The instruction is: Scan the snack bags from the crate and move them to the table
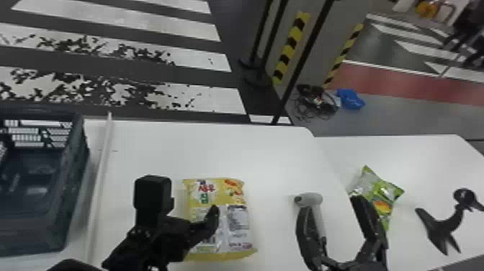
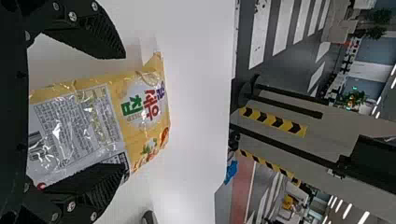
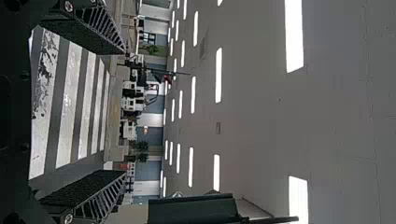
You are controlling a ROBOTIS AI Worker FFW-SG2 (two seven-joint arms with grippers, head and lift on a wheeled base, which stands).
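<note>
Left gripper [image 1: 210, 220] hangs over the yellow snack bag [image 1: 234, 223], fingers apart in the left wrist view; head view adds the crate [image 1: 36, 234], bag flat to its right, long axis near-to-far, large-lettered end pointing away. Right gripper [image 1: 334, 207], fingers parted, is farther right of the crate.

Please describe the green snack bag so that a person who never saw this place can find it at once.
Go to the white table on the right. In the head view, the green bag lies just beyond the right gripper, left of the black stand. Green and askew, it differs from the straighter yellow bag.
</note>
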